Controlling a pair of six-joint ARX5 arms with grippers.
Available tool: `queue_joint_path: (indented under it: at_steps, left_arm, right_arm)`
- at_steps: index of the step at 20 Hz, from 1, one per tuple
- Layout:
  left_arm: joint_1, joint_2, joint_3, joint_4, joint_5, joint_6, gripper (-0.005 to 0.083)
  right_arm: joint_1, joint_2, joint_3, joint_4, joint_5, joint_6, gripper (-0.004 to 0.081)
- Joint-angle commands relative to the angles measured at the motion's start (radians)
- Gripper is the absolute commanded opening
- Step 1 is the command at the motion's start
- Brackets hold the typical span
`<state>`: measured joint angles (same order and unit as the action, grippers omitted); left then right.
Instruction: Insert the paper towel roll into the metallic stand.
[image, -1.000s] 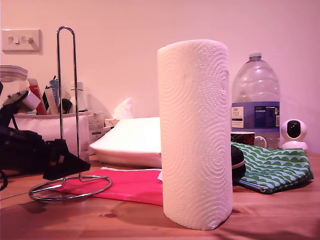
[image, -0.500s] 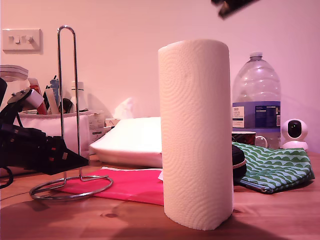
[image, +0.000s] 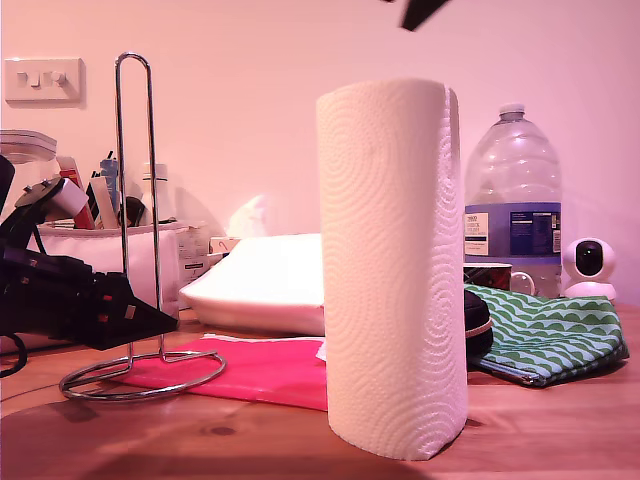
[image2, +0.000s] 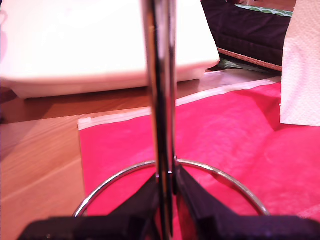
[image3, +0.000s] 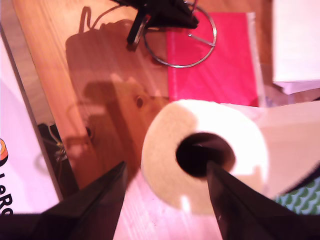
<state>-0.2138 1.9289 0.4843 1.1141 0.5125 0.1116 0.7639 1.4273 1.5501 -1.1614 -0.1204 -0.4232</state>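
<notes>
The paper towel roll (image: 392, 270) stands upright in the middle of the exterior view, white with swirl embossing. Seen from above, its top and hollow core (image3: 202, 155) lie under my second gripper (image3: 166, 170), which hovers open above it with one finger over the core. Only a dark fingertip (image: 420, 12) of that gripper shows at the exterior view's top. The metallic stand (image: 135, 190), a chrome loop on a ring base (image: 140, 378), stands at the exterior view's left. My first gripper (image2: 164, 195) is shut on the stand's upright wires (image2: 160, 100) just above the ring.
A pink sheet (image: 260, 368) lies under the stand's ring and behind the roll. Behind it are a flat white package (image: 265, 280), a large water bottle (image: 512, 200), a green patterned pouch (image: 550, 335), a small white camera (image: 588, 268) and a cluttered white bin (image: 90, 250).
My first gripper has moved in on the stand's upright and now grips it. My second gripper came into the exterior view's top and shifted towards that view's left, over the roll.
</notes>
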Motion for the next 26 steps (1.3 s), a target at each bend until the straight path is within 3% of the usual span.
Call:
queue_joint_path:
  at_steps: [1, 11, 15, 20, 26]
  left_arm:
    - [-0.003, 0.014, 0.002, 0.000, 0.004, -0.006, -0.0024]
    - [-0.003, 0.014, 0.002, 0.001, 0.004, -0.006, -0.0024]
    - [-0.003, 0.014, 0.002, 0.001, 0.004, -0.006, -0.0024]
    - [-0.003, 0.014, 0.002, 0.003, 0.003, -0.005, -0.0024]
    - [-0.004, -0.014, 0.002, 0.007, 0.003, 0.002, -0.0024]
  right_arm:
    - [0.011, 0.060, -0.010, -0.010, 0.000, 0.001, 0.0461]
    - [0.019, 0.221, -0.010, -0.029, 0.000, 0.000, 0.0443]
    - [0.019, 0.257, -0.010, -0.028, 0.000, 0.000, 0.0295]
    - [0.021, 0.256, -0.010, -0.045, 0.001, 0.005, 0.0007]
    - [0.021, 0.235, 0.076, -0.058, 0.031, 0.034, -0.0013]
